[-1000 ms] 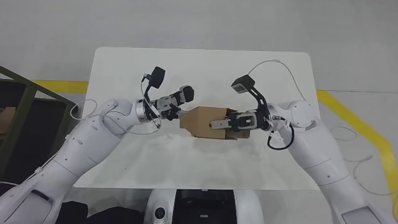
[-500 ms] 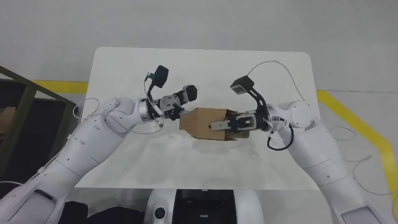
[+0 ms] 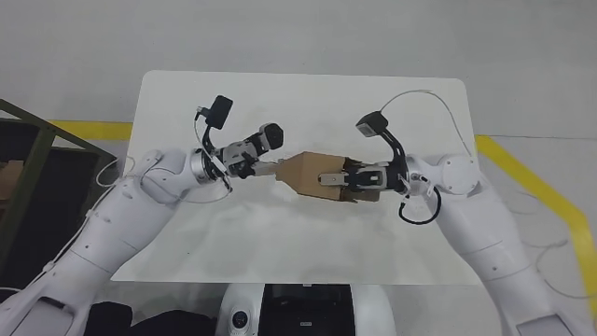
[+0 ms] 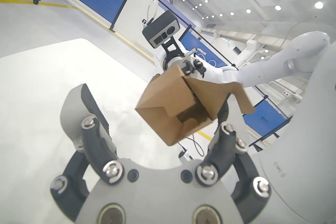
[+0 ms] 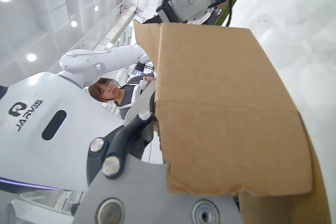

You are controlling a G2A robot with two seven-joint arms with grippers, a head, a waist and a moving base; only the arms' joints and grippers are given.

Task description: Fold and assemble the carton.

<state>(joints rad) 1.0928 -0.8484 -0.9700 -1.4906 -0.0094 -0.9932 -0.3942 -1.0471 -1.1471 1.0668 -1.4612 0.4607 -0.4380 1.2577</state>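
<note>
A brown carton (image 3: 322,170) hangs over the middle of the white table (image 3: 187,243), its body squared up and one end partly folded. My right gripper (image 3: 340,180) is shut on its right end; in the right wrist view one finger (image 5: 141,109) presses against the cardboard wall (image 5: 223,104). My left gripper (image 3: 272,166) stands open at the carton's left end. In the left wrist view the carton's half-closed end (image 4: 170,104) faces the open fingers (image 4: 88,104), and a loose flap (image 4: 240,96) sticks out over one of them.
A white cable (image 3: 438,112) loops over the table's far right part. A dark green frame (image 3: 37,149) stands off the table's left side. Bare tabletop lies in front of and behind the arms.
The carton has shifted slightly right and away, turning so its left end points at the left gripper. The left gripper has drawn back a little to the left.
</note>
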